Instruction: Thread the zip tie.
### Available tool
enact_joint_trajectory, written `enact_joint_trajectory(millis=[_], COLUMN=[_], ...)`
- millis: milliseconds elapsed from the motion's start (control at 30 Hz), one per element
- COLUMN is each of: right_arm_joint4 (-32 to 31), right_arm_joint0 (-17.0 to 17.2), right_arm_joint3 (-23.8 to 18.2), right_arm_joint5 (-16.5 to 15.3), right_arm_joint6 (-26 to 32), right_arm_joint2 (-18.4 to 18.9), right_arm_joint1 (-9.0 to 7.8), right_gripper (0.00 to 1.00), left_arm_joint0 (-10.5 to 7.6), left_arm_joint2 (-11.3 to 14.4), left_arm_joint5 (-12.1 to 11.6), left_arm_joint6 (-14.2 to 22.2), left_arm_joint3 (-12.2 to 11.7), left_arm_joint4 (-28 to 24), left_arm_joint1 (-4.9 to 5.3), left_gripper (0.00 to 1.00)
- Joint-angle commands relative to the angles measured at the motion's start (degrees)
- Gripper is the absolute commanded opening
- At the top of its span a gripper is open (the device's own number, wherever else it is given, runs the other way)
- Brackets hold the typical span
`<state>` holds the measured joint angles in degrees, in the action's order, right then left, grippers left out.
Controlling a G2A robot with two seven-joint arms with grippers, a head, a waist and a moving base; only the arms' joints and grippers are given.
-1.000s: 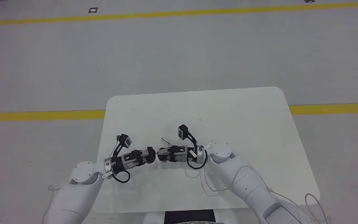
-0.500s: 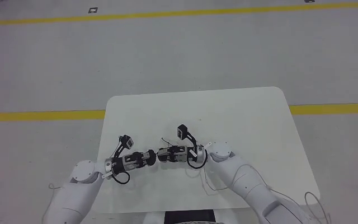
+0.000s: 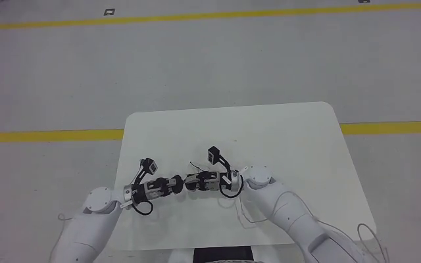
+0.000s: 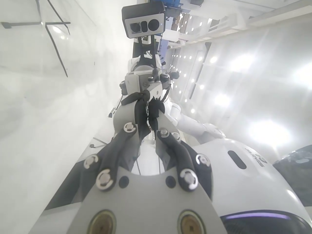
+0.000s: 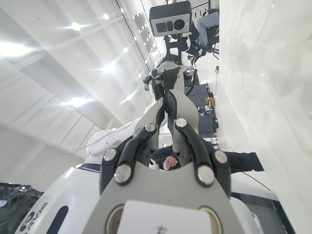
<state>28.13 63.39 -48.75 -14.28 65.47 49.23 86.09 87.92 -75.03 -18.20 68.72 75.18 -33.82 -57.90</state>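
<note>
We see the left gripper (image 3: 180, 185) and right gripper (image 3: 189, 183) tip to tip toward the surface's (image 3: 296, 131) 9 o'clock side, left at 9 o'clock of right. Both pairs of fingers are pinched closed on the black zip tie (image 4: 147, 110) between them.

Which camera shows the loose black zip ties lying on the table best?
The left wrist view: the loose zip ties lie crossed on the white table, each strap plain to see. The top view shows them as a tiny dark wisp. The right wrist view faces the ceiling and room instead.
</note>
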Motion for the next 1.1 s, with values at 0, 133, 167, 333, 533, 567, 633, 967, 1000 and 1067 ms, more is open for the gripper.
enact_joint_trajectory(millis=[0,133,167,333,533,567,633,967,1000,1067], right_arm_joint4=[0.11,0.30,0.33,0.37,0.67,0.74,0.88,1.04,1.04,1.03], right_arm_joint0=[-0.10,-0.33,-0.36,-0.60,-0.80,-0.80,-0.77,-0.62,-0.59,-0.54], right_arm_joint3=[0.14,0.43,0.50,0.84,1.12,1.14,1.18,0.96,0.89,0.78], right_arm_joint5=[-0.03,-0.13,-0.15,-0.28,-0.55,-0.61,-0.75,-0.81,-0.81,-0.83], right_arm_joint6=[0.14,0.48,0.58,0.88,0.98,0.91,0.67,-0.07,-0.06,-0.03], right_arm_joint2=[-0.12,-0.36,-0.43,-0.87,-1.15,-1.17,-1.19,-1.37,-1.42,-1.49], right_arm_joint1=[0.01,0.02,0.03,0.07,0.10,0.11,0.10,0.01,0.01,-0.01], right_gripper=[0.00,0.00,0.00,0.00,0.00,0.00,0.00,0.00,0.00,0.00], left_arm_joint0=[-0.12,-0.33,-0.36,-0.56,-0.73,-0.72,-0.73,-0.69,-0.67,-0.61], left_arm_joint2=[0.16,0.41,0.47,0.85,1.30,1.39,1.55,1.96,1.96,1.94], left_arm_joint5=[-0.06,-0.17,-0.18,-0.23,-0.31,-0.33,-0.39,-0.66,-0.70,-0.75], left_arm_joint6=[-0.09,-0.28,-0.30,-0.44,-0.48,-0.48,-0.47,-0.71,-0.79,-1.05], left_arm_joint3=[-0.07,-0.25,-0.29,-0.50,-0.60,-0.59,-0.57,-0.53,-0.55,-0.60], left_arm_joint4=[-0.16,-0.41,-0.45,-0.58,-0.68,-0.68,-0.67,-0.94,-0.93,-1.03], left_arm_joint1=[0.04,0.13,0.16,0.29,0.44,0.47,0.52,0.83,0.86,0.92], left_gripper=[0.11,0.10,0.09,0.07,0.08,0.08,0.07,0.04,0.02,0.00])
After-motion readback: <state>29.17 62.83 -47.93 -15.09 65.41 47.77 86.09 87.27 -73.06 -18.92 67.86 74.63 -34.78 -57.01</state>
